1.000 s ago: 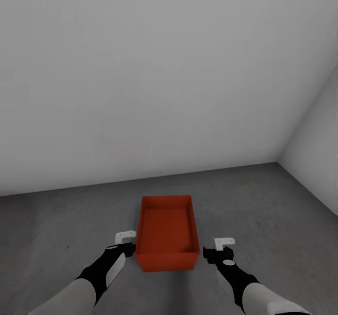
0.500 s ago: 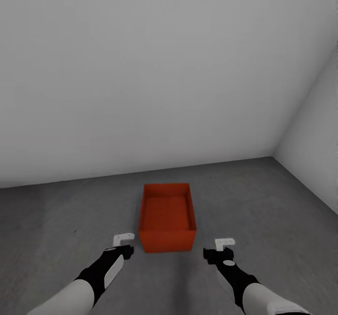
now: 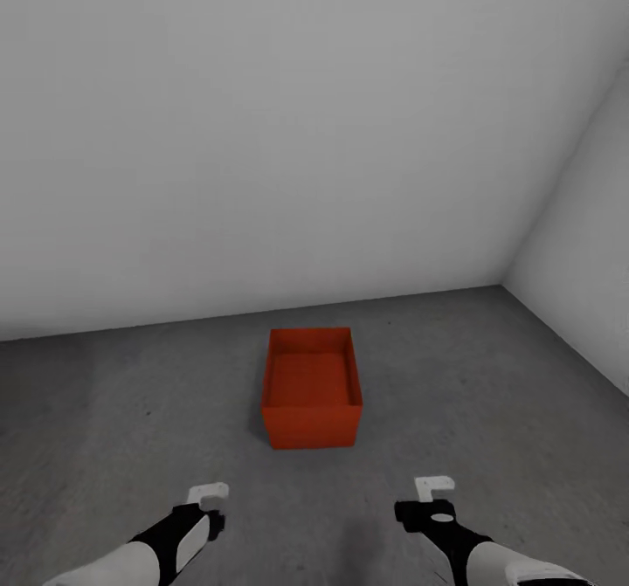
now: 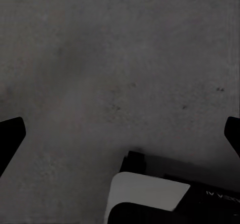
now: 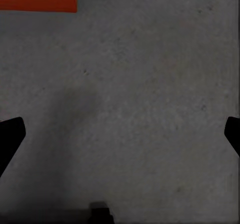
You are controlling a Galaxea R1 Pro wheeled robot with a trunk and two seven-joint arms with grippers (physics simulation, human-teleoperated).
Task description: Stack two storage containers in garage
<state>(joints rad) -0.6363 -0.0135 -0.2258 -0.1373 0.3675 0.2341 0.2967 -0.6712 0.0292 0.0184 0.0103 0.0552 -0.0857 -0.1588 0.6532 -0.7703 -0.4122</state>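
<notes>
The orange-red storage container [image 3: 312, 387] now sits alone on the concrete floor [image 3: 489, 376], farther ahead than a second ago. Both the left gripper [image 3: 208, 493] and right gripper [image 3: 434, 486] have drawn clear, fingers spread and empty. I judge the first placement done.

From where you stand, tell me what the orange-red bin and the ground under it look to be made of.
Storage container: probably rigid plastic; thin plain walls, uniform matte orange-red, no lid, though the render leaves this open. Floor: looks like bare concrete; dark grey, rough, speckled, with no planks or seams showing.

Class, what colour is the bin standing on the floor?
Orange-red bin, on the dark grey speckled floor; the head view shows it best.
</notes>
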